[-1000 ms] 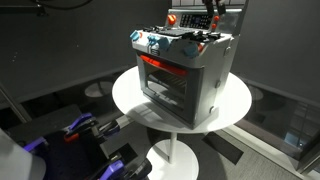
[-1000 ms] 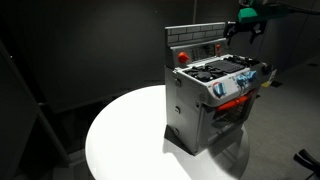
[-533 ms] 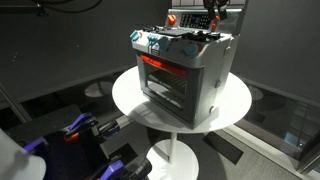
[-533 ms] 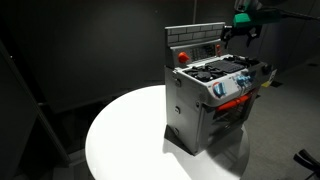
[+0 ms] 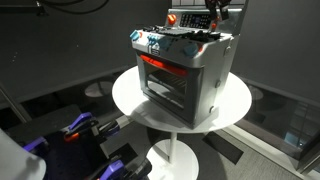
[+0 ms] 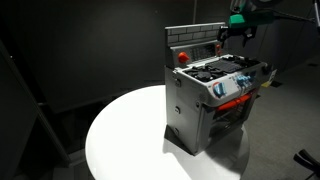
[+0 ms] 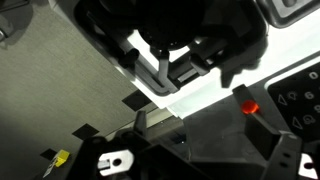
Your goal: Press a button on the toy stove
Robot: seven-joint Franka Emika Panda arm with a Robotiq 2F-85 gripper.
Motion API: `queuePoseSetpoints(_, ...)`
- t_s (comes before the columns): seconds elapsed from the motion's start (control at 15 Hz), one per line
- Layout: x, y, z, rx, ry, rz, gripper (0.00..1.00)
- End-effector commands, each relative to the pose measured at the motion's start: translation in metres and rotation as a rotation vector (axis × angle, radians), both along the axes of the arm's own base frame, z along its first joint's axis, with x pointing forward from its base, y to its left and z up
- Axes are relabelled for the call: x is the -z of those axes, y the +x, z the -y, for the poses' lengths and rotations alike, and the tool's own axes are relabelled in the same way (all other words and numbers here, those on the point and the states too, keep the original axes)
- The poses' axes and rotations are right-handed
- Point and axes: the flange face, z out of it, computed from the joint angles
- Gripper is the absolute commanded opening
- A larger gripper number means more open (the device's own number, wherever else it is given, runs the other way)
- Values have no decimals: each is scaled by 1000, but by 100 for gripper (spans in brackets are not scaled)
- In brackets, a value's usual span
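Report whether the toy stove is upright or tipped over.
Upright: in both exterior views the toy stove stands on its base on the round white table, back panel uppermost.

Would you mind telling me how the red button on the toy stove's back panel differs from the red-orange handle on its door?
The red button is small and round; the door handle is a long bar. The button sits high on the raised back panel; the handle sits lower, across the front door. Both are reddish parts of the toy stove.
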Motion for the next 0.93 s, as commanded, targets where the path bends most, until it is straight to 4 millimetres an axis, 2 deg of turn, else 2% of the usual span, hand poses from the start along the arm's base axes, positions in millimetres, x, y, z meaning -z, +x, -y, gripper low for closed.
queuePoseSetpoints(0.0,-4,13,-2,6,14,19,100)
queuePoseSetpoints(0.67,2,26,0,4,13,22,100)
queuePoseSetpoints(0.87,0,22,0,6,16,13,100)
